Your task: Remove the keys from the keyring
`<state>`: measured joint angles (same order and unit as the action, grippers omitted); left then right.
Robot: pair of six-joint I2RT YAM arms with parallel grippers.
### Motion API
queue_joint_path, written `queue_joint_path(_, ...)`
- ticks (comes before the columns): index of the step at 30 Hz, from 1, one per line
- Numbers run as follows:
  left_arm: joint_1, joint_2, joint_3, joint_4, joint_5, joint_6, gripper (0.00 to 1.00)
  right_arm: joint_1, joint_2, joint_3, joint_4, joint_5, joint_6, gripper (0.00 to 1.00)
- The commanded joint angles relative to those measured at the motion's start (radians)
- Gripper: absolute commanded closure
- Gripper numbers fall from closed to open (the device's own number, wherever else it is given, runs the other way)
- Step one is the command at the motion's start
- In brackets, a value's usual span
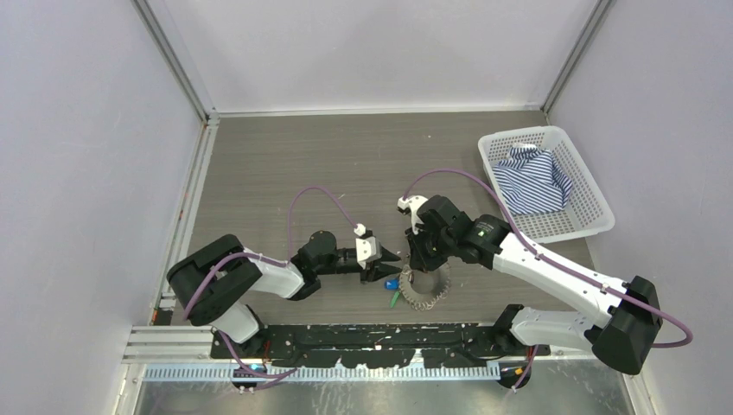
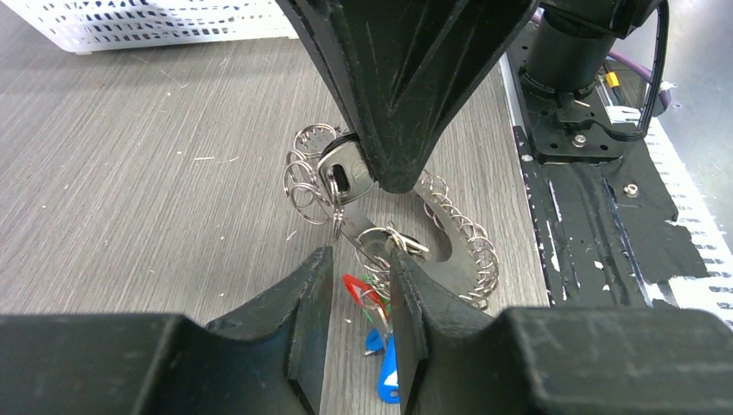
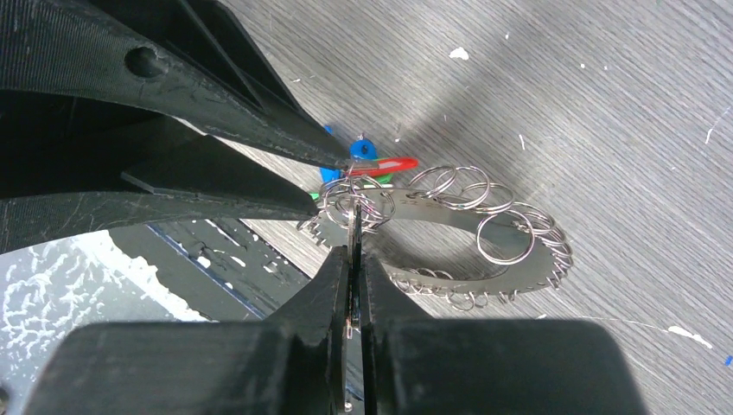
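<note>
While the right gripper (image 3: 354, 256) clamps a silver key (image 2: 344, 180) between closed jaws, the left gripper (image 2: 359, 264) — jaws apart — straddles small rings on the keyring (image 2: 445, 242), with the red, green and blue keys (image 1: 392, 285) at its 9 o'clock on the table (image 1: 302, 173).

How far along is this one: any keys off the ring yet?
Done: nothing visible; no key lies clearly apart from the keyring. In hand: the right gripper is shut on a silver key at the ring, the left gripper open astride the small loops beside it. Left: the coloured keys cluster at the ring's edge.
</note>
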<state>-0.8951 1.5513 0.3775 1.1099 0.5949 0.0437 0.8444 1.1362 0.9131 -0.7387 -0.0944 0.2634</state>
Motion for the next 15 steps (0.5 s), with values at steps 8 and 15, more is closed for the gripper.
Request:
queue_joint_path(8, 0.011, -0.008, 0.037, 0.057, -0.018, 0.013, 0.68, 0.014, -0.023, 0.068, 0.009, -0.030, -0.016, 0.99)
queue_joint_path(15, 0.012, 0.007, 0.042, 0.104, -0.020, -0.015, 0.68, 0.022, -0.018, 0.070, 0.011, -0.029, -0.011, 0.99)
